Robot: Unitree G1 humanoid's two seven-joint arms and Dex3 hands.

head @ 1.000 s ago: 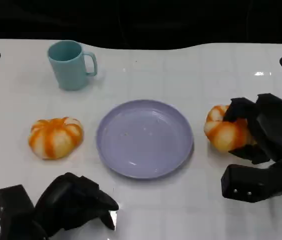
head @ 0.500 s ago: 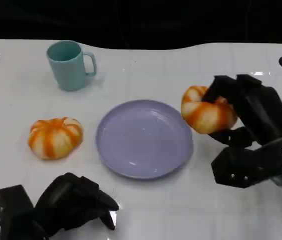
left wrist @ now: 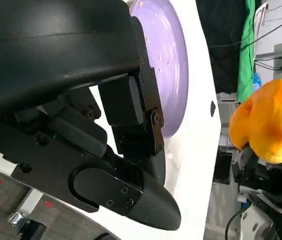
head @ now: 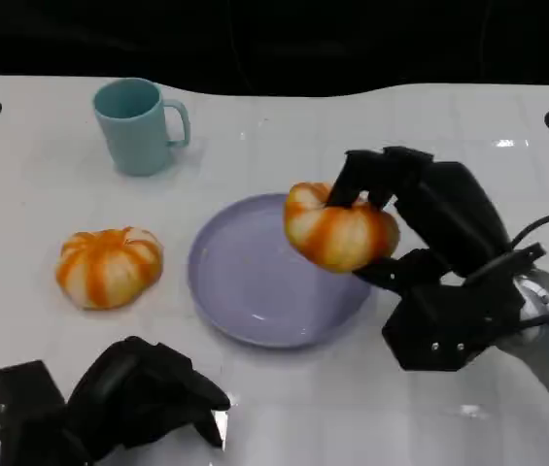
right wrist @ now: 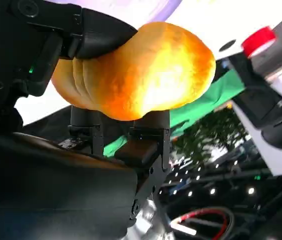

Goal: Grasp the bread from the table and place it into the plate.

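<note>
Left hand [head: 109, 403] rests low at near table edge, fingers curled in, nothing in them. Second bread [head: 109, 266] sits on table left of plate, untouched. Teal mug [head: 138, 126] far left, nothing visible inside. Plate [head: 245, 291] holds nothing yet. Right hand [head: 420, 223] grips held bread [head: 340, 230], lifted over plate's right rim. You should expect light, soft, squashable loaf; grip gently around sides.

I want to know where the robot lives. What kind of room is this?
Probably a robot test lab, not a kitchen. The white table holds just a plate, a cup and bread, and the left wrist view shows cables and a green cloth behind.
</note>
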